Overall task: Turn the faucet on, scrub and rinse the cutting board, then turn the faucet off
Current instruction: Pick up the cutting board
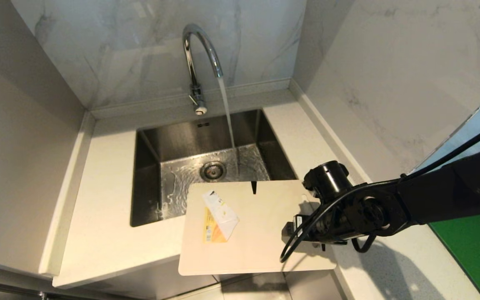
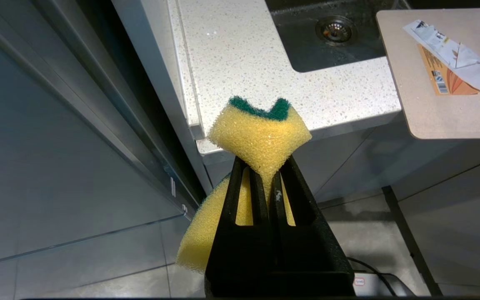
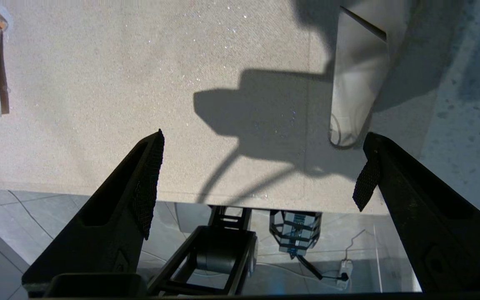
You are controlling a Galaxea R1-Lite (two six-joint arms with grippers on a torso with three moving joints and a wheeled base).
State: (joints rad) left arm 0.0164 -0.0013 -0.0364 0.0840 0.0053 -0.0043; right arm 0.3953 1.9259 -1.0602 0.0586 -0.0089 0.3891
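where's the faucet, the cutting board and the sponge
faucet (image 1: 190,62), head view, on the upright chrome stem
cutting board (image 1: 261,246), head view, on its bare beige face
sponge (image 2: 261,135), left wrist view, on the yellow side above the fingers

This was a home kitchen corner: a steel sink (image 1: 169,146) sat sunk into a pale speckled stone desk (image 1: 98,233), with marble-look wall panels (image 1: 140,54) rising behind it and on the side. A chrome gooseneck faucet (image 1: 196,54) ran water into the basin beyond the right pincer (image 3: 261,166), while a beige cutting board (image 1: 256,233) lay right under that pincer, overhanging the desk's front edge. Grey cabinet fronts (image 2: 369,166) and a tiled floor (image 2: 77,266) showed below the left pincer (image 2: 267,183), which gripped a yellow-and-green sponge (image 2: 261,137).
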